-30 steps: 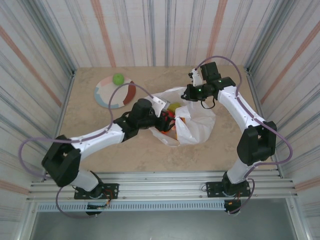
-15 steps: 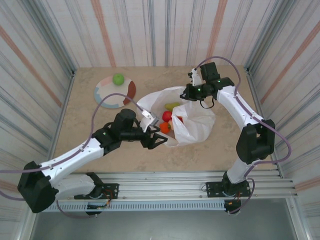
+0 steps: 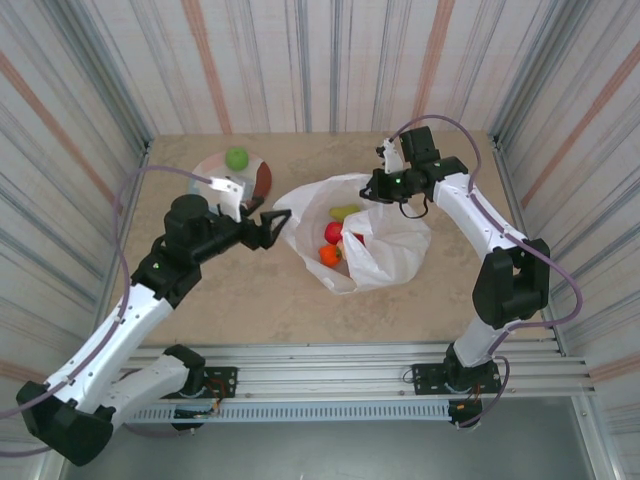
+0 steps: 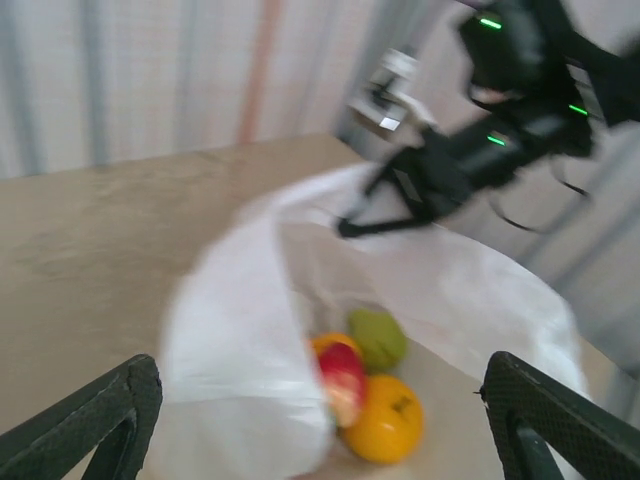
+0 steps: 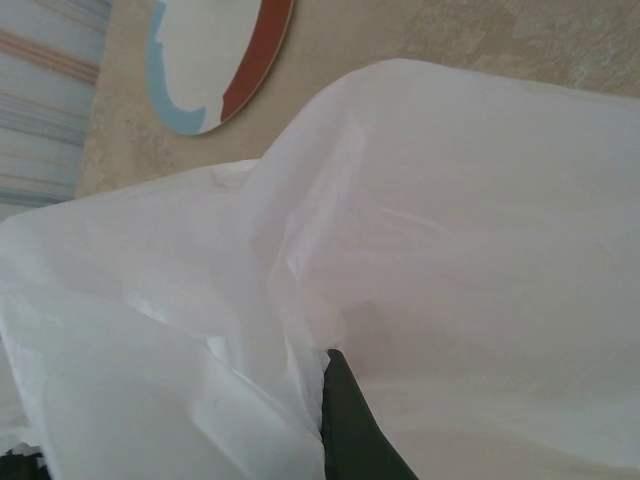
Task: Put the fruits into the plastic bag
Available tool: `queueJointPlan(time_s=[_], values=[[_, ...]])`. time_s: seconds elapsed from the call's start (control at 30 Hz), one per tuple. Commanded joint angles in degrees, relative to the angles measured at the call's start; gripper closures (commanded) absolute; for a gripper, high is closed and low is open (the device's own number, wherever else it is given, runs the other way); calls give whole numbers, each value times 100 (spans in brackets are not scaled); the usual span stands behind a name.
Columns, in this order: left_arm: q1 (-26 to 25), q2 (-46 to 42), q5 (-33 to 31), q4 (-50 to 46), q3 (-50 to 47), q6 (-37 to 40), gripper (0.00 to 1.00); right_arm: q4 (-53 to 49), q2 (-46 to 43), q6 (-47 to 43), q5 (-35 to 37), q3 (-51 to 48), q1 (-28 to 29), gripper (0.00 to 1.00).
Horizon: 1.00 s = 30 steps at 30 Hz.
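Observation:
The white plastic bag (image 3: 385,245) lies at mid-table with its mouth facing left. Inside the mouth sit a yellow-green fruit (image 3: 345,212), a red one (image 3: 334,232) and an orange one (image 3: 329,255); the left wrist view shows the same green (image 4: 378,338), red (image 4: 342,380) and orange (image 4: 388,420) fruits. One green fruit (image 3: 237,158) rests on the plate (image 3: 205,168). My left gripper (image 3: 268,222) hangs open and empty just left of the bag mouth. At the bag's upper rim, my right gripper (image 3: 378,188) is shut on the plastic (image 5: 450,200), one dark finger (image 5: 345,420) showing against it.
The multicoloured plate's red rim (image 5: 262,45) shows beyond the bag in the right wrist view. Striped walls close in the table on three sides. Bare tabletop (image 3: 250,290) lies in front of the bag and the left arm.
My left gripper has pulled out of the bag mouth and swung back left and up towards the plate, empty. The bag mouth now stands wider. The right arm has held still.

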Motion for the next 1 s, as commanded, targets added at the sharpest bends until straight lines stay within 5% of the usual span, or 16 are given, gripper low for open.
queueJointPlan(time_s=[0.0,0.37,0.97], values=[[393,159,-607,-28,226,-298,12,39,-237,93,-49,-57,39,100],[955,1575,-2004,-290,884,-137,9,30,-430,75,6,-92,73,100],[1604,4897,-2058,-719,2662,692,2,-59,-425,31,79,5,100,100]])
